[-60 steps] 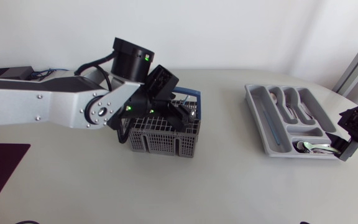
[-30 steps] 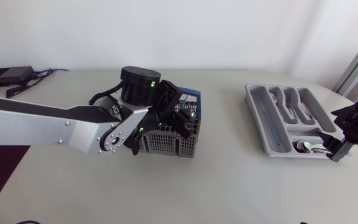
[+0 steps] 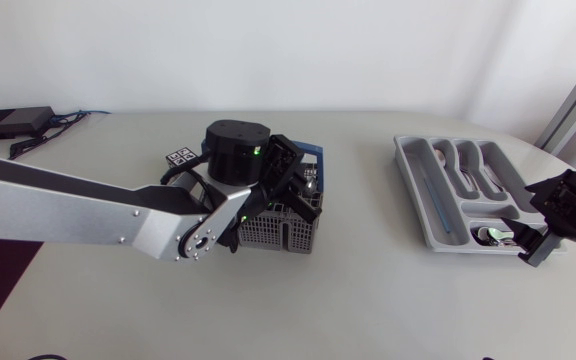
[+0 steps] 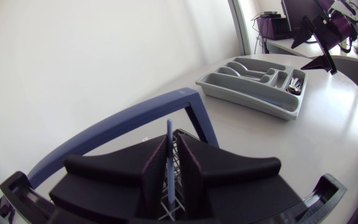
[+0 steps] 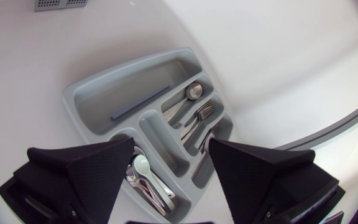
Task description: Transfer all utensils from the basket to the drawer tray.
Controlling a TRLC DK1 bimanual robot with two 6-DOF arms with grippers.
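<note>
Pale off-white table (image 3: 318, 300) — plain white wall (image 3: 318, 50) behind, soft even light

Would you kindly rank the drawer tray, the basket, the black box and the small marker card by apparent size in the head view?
1. drawer tray
2. basket, though the left arm hides part of it
3. black box
4. marker card, clearly the smallest

Head camera overhead looking down, left wrist close over basket (image 4: 104, 134), right wrist above tray (image 5: 123, 90), tray in all

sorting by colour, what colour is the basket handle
Blue; the basket handle shows best in the left wrist view.
</note>
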